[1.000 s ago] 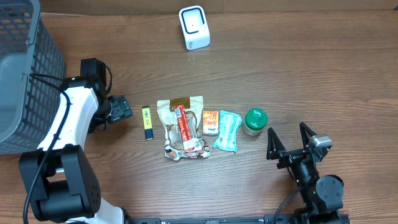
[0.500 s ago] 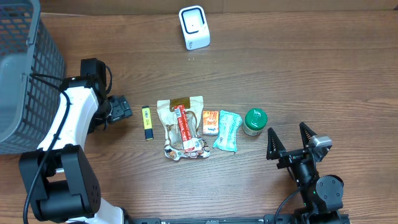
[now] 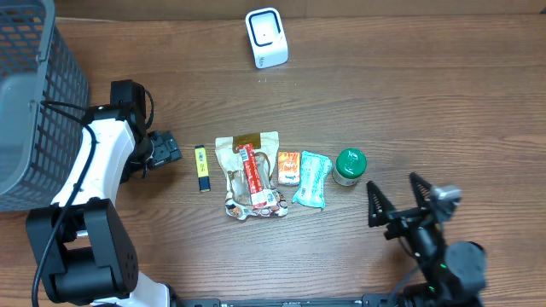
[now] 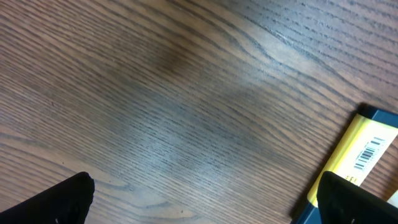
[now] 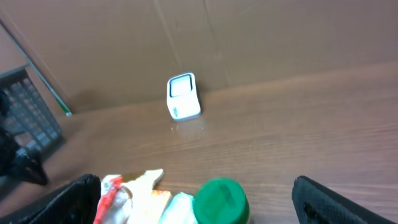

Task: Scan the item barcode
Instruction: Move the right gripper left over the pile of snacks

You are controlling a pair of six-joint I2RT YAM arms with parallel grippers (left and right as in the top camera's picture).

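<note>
Several items lie in a row mid-table: a yellow and blue stick point(image 3: 201, 168), a snack bag point(image 3: 243, 149) with a red bar point(image 3: 252, 173) on it, an orange packet point(image 3: 288, 168), a teal packet point(image 3: 312, 179) and a green-lidded jar point(image 3: 349, 165). The white scanner point(image 3: 266, 37) stands at the back. My left gripper point(image 3: 166, 149) sits low, just left of the stick, open and empty point(image 4: 205, 205); the stick's barcode side point(image 4: 364, 155) shows by its right finger. My right gripper point(image 3: 392, 181) is open and empty, near the jar point(image 5: 221, 200), facing the scanner point(image 5: 183, 96).
A grey mesh basket point(image 3: 34, 102) fills the far left corner and shows at the left edge of the right wrist view point(image 5: 25, 106). A brown cardboard wall point(image 5: 249, 37) rises behind the scanner. Bare wooden tabletop point(image 3: 444, 94) lies right of the scanner.
The right arm has shifted slightly toward the table's front edge, gripper still open. The left arm and the items have not moved.
</note>
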